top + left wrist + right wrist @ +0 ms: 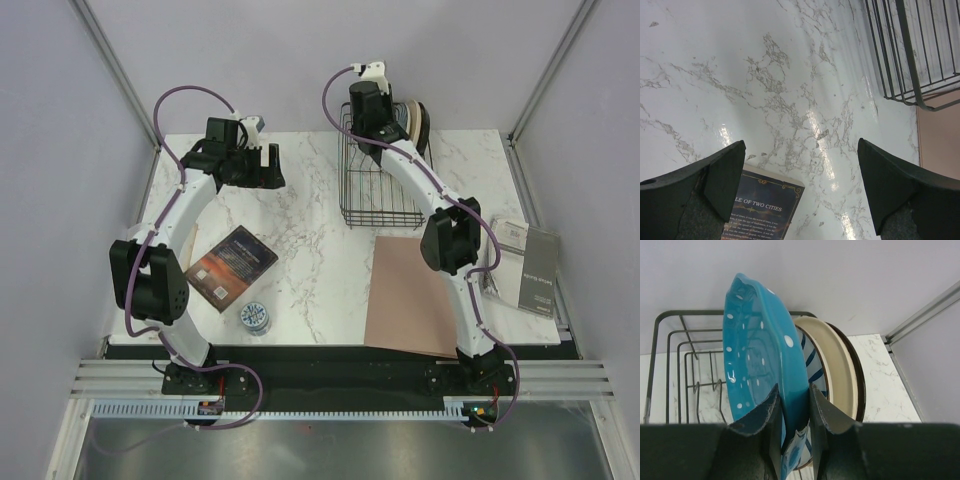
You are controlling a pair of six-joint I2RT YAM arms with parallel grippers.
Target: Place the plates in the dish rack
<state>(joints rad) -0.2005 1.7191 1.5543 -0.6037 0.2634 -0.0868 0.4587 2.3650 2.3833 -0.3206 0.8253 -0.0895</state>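
From above, my right hand (382, 115) is over the far end of the dish rack (372, 195); my left hand (800, 170) is spread wide, holding nothing; up close, I pinch the teal plate (760, 350) beside the other plates (839, 370), and letting go crooked could tip it onto them.

The teal plate (760, 355) carries scattered white dots. The striped plate (814, 365) is white with dark bands, and the cream plate (840, 375) has a dark plate behind it. The dish rack (670, 335) is black wire; the counter (740, 75) is white marble, grey-veined.
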